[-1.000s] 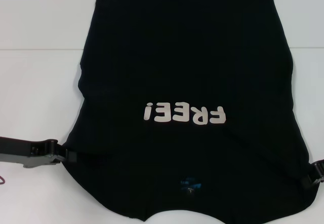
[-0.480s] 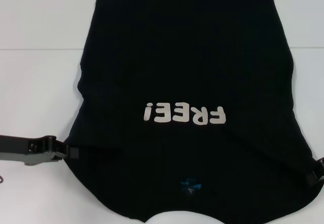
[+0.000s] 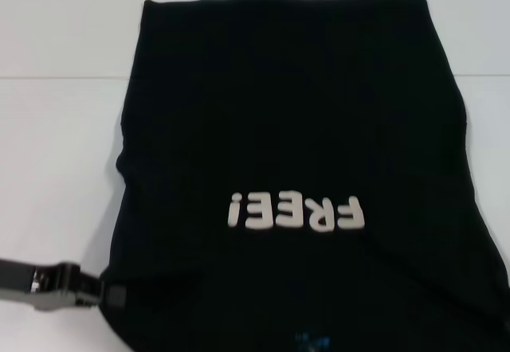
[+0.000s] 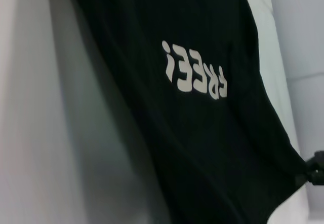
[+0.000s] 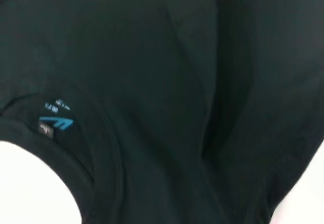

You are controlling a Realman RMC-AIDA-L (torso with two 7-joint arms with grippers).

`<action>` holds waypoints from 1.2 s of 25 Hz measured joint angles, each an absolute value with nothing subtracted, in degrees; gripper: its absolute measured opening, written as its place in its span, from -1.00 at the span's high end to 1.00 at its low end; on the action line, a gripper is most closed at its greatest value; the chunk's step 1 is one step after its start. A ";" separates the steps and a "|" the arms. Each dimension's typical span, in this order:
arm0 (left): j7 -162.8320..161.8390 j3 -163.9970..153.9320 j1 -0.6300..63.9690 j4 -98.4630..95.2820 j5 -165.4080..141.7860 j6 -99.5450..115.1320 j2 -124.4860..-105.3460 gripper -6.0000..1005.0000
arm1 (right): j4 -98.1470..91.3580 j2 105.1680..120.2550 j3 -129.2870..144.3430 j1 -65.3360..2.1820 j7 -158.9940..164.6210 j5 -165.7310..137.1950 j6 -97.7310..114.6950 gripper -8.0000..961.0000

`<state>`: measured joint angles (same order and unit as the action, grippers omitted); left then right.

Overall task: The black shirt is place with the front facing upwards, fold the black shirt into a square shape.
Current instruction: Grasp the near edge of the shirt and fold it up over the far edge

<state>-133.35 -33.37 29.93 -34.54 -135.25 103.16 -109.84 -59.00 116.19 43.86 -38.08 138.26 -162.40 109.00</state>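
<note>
The black shirt [image 3: 287,113] lies front up on the white table, its white "FREE!" lettering [image 3: 296,211] reading upside down toward me. Its blue neck label [image 3: 311,339] is at the near edge and shows again in the right wrist view, label [image 5: 54,124]. My left gripper [image 3: 114,295] is at the shirt's near left edge, shut on the cloth. The right gripper is outside the head view. It shows in the left wrist view as a dark shape [image 4: 314,167] at the shirt's near right edge, where the cloth pulls taut to it.
The white table [image 3: 56,169] stretches bare to the left of the shirt. A seam runs across the table beneath the shirt. The shirt [image 4: 202,133] hangs slightly off the surface near the grippers.
The shirt has slid toward me, lettering and neck label lower in the head view. My left gripper moved nearer with it, and the right gripper has left the head view.
</note>
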 joint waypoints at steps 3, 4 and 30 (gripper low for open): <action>-132.17 -34.23 29.78 -32.65 -137.12 106.30 -109.37 0.94 | -58.61 115.95 43.80 -37.08 135.76 -162.53 112.58 0.88; -131.59 -34.55 29.76 -31.97 -138.12 107.75 -109.34 0.94 | -58.40 115.92 44.09 -36.47 135.65 -162.65 113.24 0.88; -128.94 -12.37 31.87 -29.54 -136.30 103.28 -109.56 0.94 | -48.00 111.34 24.94 -34.75 131.57 -145.88 103.79 0.88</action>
